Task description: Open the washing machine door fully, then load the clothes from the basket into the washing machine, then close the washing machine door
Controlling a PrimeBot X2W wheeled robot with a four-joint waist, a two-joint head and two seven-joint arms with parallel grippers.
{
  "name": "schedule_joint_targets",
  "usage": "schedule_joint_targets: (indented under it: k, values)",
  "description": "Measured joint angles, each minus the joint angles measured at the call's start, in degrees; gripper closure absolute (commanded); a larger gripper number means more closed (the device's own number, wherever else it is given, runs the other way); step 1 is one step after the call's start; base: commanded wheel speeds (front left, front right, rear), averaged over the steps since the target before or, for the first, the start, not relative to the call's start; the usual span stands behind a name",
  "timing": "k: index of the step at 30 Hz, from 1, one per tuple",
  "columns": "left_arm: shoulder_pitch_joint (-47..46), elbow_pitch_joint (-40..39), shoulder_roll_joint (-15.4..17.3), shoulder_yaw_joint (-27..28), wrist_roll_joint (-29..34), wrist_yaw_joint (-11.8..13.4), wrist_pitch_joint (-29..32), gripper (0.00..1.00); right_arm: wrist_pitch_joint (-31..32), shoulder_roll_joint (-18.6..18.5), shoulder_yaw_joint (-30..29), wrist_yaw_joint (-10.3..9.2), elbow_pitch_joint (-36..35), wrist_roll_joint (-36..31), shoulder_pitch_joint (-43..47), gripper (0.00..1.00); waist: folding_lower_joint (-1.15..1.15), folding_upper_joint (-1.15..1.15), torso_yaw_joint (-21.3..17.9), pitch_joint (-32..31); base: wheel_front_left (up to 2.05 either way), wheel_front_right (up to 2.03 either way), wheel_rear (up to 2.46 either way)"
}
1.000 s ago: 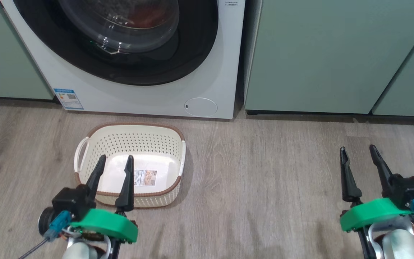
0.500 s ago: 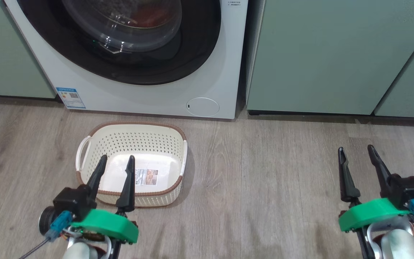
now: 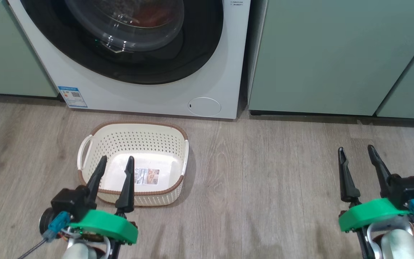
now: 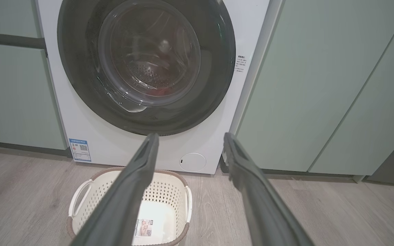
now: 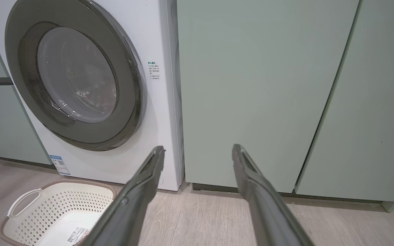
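Head view: washing machine [image 3: 149, 97] at 11 o'clock, white front, top cropped. The washing machine door [image 3: 199, 43] sits closed, black rim around a clear glass bowl. The clothes [image 3: 153, 16] show as a red patch behind the glass, inside the drum. Blue label [image 3: 72, 97] is at the machine's lower corner at 9 o'clock, the small round flap [image 3: 204, 107] near centre. Basket [image 3: 135, 126] stands on the wood floor [image 3: 264, 180] just in front of the machine, at 7 o'clock. Its white bottom shows, with a sticker [image 3: 146, 176] on it. Left gripper [image 3: 117, 158] is at 7 o'clock, fingers apart, tips over the basket's near rim, nothing between them. Right gripper [image 3: 356, 148] is at 4 o'clock, fingers apart over bare floor, well apart from the basket. Pale green cabinets [image 3: 329, 54] run from 1 to 3 o'clock.

Left wrist view: own two fingers spread wide from 6 o'clock, holding nothing. Door at 12 o'clock, red fabric low behind the glass. Basket at 7 o'clock, partly behind one finger.

Right wrist view: fingers spread from 6 o'clock, holding nothing. Door at 10 o'clock, flush against the machine front. Basket at 8 o'clock. Cabinets from 12 to 3.
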Motion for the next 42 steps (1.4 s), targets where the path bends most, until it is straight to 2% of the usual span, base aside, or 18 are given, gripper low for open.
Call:
schedule_joint_targets:
  k: [4,5,13,42]
  values:
    - [0.0,0.2,0.0,0.0,-0.5,0.0,0.0,0.00,0.0,0.0,0.0,0.00,0.0,0.0,0.0,0.00,0.00,0.00,0.1,0.0,0.00,0.00,0.00]
    - [0.0,0.4,0.0,0.0,-0.5,0.0,0.0,1.00,0.0,0.0,0.0,0.00,0.0,0.0,0.0,1.00,0.00,0.00,0.2,0.0,0.00,0.00,0.00]
    - [4.3,6.9,-0.2,-0.4,-1.2,0.0,0.8,1.00,0.6,0.1,0.4,0.01,6.4,0.8,3.4,1.00,0.00,0.00,0.1,0.1,0.00,0.00,0.00]
    - [3.2,6.9,-0.2,1.7,-19.8,-0.5,5.4,1.00,5.4,0.1,0.1,0.00,5.9,21.7,3.1,1.00,0.00,0.00,-0.7,0.2,0.00,0.00,0.00]
